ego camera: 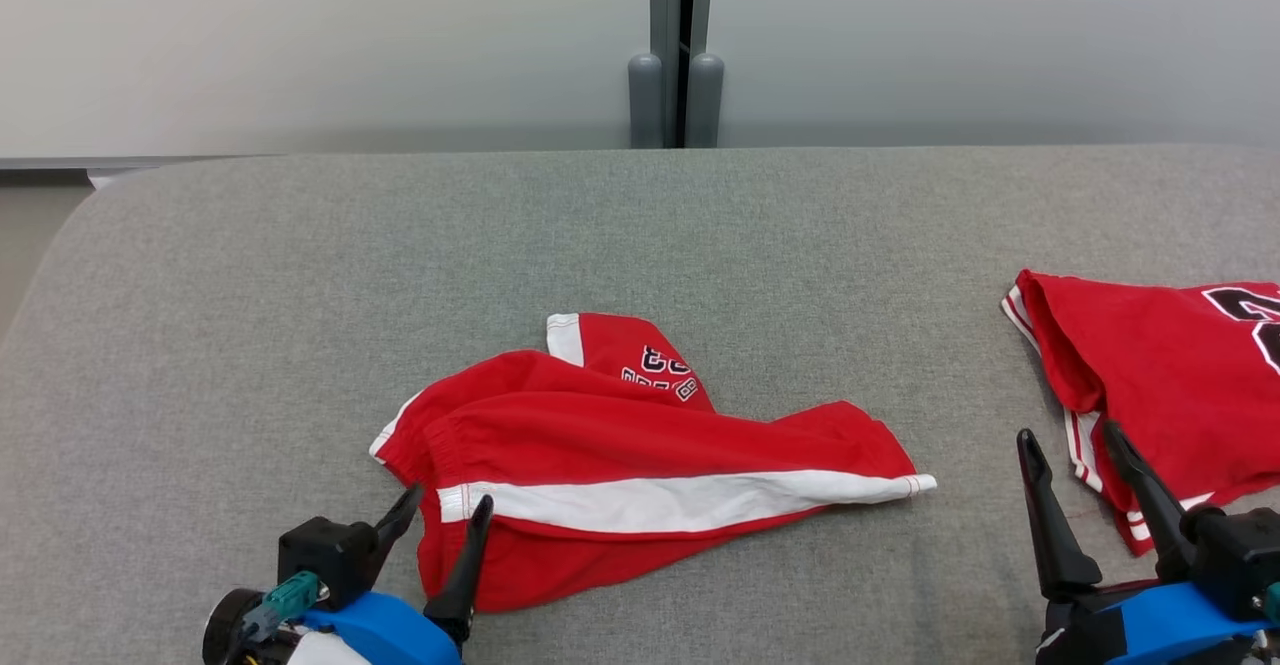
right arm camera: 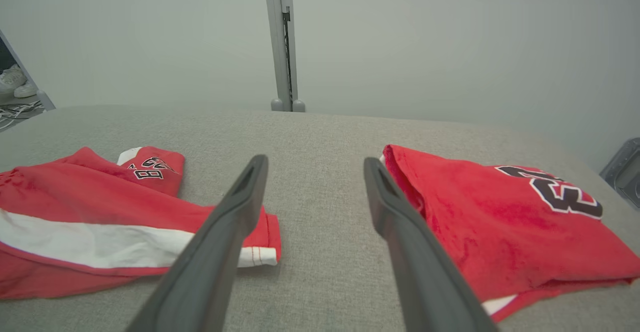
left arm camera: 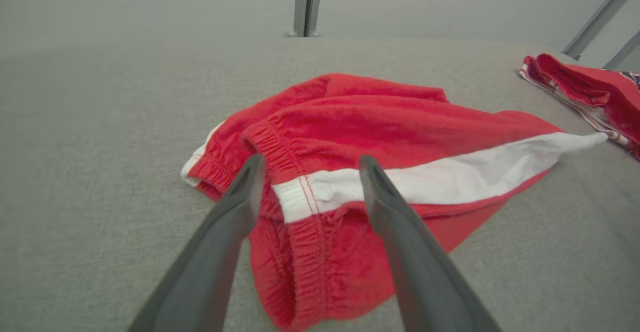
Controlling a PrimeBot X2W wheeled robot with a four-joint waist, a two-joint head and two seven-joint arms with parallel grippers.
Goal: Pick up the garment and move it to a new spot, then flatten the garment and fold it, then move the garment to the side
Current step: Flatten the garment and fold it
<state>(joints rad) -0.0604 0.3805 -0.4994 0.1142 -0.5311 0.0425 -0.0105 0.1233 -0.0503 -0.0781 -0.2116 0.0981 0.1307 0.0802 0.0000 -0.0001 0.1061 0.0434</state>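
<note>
At the centre of the head view, red shorts (ego camera: 620, 445) lie crumpled on the grey tabletop (ego camera: 300, 295), with the elastic waistband toward the lower left and a broad white stripe running to a pointed hem on the right. One leg, with dark lettering, folds up behind the rest. At the lower left, the left claw (ego camera: 450, 497) is spread wide and pinches nothing. In the left wrist view its two fingers straddle the waistband where the white stripe begins, though I cannot tell whether they touch the cloth. At the lower right, the right claw (ego camera: 1068, 433) is also spread and empty, over the bare strip between the shorts and a red jersey (ego camera: 1150, 365) with dark numerals. Its outer finger crosses the jersey's striped edge. A grey post (ego camera: 680, 45) stands at the upper middle.
</note>
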